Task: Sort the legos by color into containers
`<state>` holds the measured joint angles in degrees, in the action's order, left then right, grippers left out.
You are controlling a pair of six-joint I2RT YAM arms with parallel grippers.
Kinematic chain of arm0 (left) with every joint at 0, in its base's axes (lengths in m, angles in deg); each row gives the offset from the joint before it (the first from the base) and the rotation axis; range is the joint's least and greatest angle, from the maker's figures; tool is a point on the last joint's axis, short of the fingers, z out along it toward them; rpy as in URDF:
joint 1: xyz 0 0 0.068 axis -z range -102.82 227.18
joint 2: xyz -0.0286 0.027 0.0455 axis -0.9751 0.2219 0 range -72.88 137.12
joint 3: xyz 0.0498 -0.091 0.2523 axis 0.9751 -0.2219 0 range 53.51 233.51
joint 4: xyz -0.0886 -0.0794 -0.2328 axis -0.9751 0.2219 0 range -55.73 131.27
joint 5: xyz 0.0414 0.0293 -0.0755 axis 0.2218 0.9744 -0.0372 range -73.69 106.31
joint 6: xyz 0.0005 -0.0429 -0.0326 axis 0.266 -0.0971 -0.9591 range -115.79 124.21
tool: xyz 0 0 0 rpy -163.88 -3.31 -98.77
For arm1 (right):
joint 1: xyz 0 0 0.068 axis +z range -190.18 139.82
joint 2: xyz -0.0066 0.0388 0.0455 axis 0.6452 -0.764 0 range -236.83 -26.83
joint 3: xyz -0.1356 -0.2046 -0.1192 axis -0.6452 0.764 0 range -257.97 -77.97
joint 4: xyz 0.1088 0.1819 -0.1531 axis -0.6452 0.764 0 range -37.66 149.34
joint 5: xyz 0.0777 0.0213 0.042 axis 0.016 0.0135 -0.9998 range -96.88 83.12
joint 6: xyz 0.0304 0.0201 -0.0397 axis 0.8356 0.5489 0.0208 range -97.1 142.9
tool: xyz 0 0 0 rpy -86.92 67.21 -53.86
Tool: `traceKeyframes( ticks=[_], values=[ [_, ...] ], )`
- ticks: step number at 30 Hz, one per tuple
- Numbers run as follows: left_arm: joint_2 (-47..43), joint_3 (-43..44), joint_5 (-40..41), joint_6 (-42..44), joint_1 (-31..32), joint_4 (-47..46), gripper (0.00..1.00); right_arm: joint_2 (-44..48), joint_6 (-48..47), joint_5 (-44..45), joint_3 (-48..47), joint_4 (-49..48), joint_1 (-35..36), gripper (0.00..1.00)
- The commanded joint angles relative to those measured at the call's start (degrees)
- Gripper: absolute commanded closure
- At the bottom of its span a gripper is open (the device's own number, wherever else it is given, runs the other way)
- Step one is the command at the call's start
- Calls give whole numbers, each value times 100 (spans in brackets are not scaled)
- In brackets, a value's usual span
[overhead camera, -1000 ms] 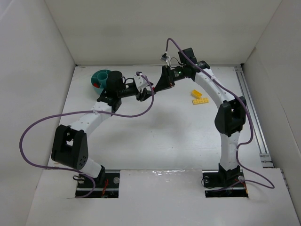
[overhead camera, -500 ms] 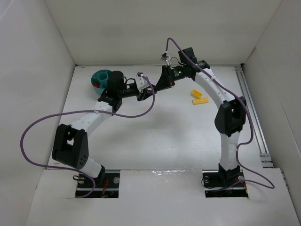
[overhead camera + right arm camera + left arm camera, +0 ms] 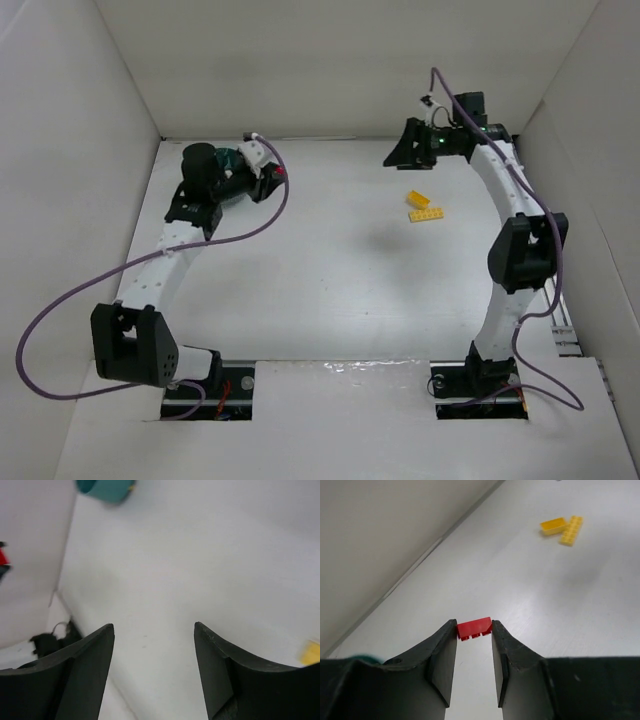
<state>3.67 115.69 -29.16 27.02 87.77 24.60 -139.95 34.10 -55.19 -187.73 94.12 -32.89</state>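
At upper left your left gripper [image 3: 474, 634] pinches the red brick [image 3: 475, 626] crosswise beside the bowl [image 3: 107, 489]; right gripper [image 3: 154, 630] gapes empty.

The flat white worktop [image 3: 330, 270] carries a round teal plastic bowl [image 3: 107, 490] at its far left. Well to the right of the bowl lie two yellow plastic legos: a short chunky yellow brick [image 3: 418, 198] and, just beside it, a longer flat yellow studded plate [image 3: 425, 214]. Whether they touch is unclear.
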Motion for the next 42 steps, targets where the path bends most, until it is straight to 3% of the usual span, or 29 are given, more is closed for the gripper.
traceKeyframes(
  ticks=[1, 4, 6, 9, 16, 22, 32, 37, 42],
  values=[
    [-81, 801, 1159, -232, -537, 1357, 97, 308, -686, 1382, 269, -21, -359, 32],
    [567, 1567, 1567, -102, -1031, 2370, 98, 361, -1127, 1798, 463, 66, -430, 33],
    [1052, 2498, 1568, 311, -1497, 3512, 98, 291, -1304, 2070, 464, 67, -483, 34],
    [1897, 3377, 1393, 312, -2077, 4191, 100, 159, -1366, 2124, 464, 67, -615, 36],
    [2882, 4258, 1621, 706, -2333, 4543, 98, 44, -1489, 2177, 358, 129, -676, 36],
    [3558, 4601, 1462, 1576, -2333, 4851, 92, 44, -1542, 2124, 358, 190, -676, 36],
    [4314, 5164, 1515, 2104, -2333, 4887, 89, 97, -1595, 2124, 411, 243, -676, 36],
    [4579, 5577, 1568, 2158, -2333, 5037, 82, 97, -1595, 2177, 411, 243, -623, 35],
    [4632, 5578, 1568, 2210, -2281, 4984, 68, 36, -1700, 2282, 411, 243, -518, 35]
  ],
)
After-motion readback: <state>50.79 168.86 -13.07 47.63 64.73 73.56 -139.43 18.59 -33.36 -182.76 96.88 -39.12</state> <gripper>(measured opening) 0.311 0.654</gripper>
